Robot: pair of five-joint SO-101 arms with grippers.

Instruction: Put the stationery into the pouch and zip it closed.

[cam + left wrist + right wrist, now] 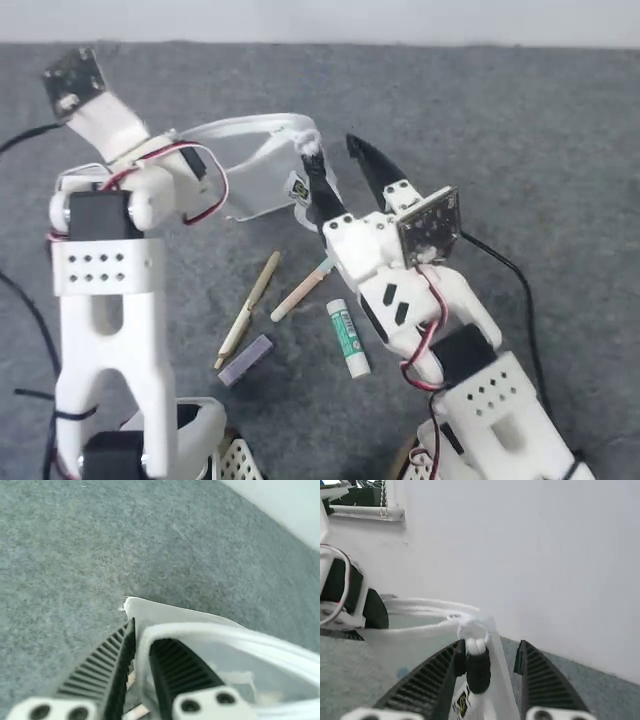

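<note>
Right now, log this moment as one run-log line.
left fingers: shut on pouch edge | right fingers: open at pouch mouth | on table: pencil, pink pen, glue stick, eraser | zip: open

grey felt-covered table. lying on it, between the arm bases: long wooden pencil; shorter pink pen just beside it; white glue stick near both; purple eraser by the long wooden pencil's lower tip.
</note>
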